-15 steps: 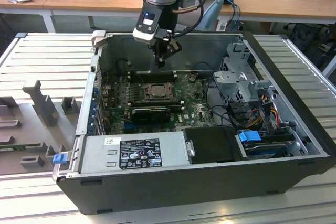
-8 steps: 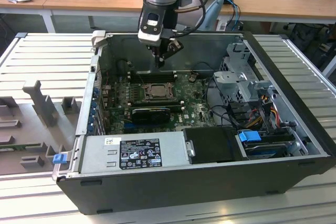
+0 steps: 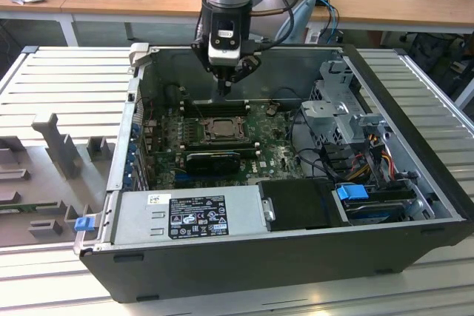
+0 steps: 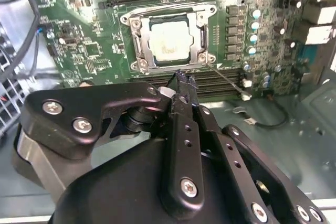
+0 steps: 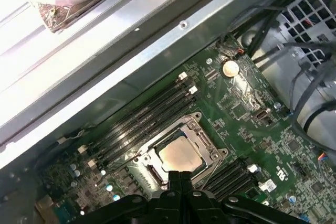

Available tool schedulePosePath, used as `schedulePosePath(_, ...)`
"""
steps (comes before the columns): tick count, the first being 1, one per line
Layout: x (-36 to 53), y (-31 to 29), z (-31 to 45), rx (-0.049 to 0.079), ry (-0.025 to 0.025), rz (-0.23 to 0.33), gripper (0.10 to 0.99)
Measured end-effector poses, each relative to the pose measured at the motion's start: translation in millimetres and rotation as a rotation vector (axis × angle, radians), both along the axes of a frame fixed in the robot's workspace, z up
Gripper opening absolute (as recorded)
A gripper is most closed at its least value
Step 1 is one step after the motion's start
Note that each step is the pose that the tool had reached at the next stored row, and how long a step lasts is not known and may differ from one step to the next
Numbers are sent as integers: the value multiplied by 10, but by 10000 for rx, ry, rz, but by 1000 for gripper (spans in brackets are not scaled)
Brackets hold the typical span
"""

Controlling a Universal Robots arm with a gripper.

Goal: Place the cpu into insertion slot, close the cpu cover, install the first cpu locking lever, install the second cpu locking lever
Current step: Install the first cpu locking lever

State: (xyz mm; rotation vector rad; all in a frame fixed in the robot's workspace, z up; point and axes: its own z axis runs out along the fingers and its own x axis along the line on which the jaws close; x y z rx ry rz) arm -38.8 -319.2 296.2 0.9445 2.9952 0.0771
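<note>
Hovering clenched and empty, the gripper (image 4: pixel 182 79) hangs just above the insertion slot (image 4: pixel 137 64), where the cpu (image 4: pixel 169 40) sits seated under the lowered cpu cover (image 4: pixel 196 22); one locking lever (image 4: pixel 229 83) beside its tips looks unlatched.

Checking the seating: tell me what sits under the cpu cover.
The cpu shows through the window of the cpu cover; the frame hides its edges, and whatever lies beneath the cpu is covered.

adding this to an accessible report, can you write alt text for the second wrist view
A black robot gripper, fingers shut, hovers near a pale silver square cpu seated on a green motherboard. A thin grey metal cover frame lies flat around the cpu, and a thin wire lever angles out from its corner.
</note>
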Motion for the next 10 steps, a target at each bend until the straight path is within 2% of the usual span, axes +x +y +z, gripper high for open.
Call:
schedulePosePath(3,0,0,-9,1,-1,1075,106)
schedulePosePath(10,0,0,-26,-1,0,2510,106)
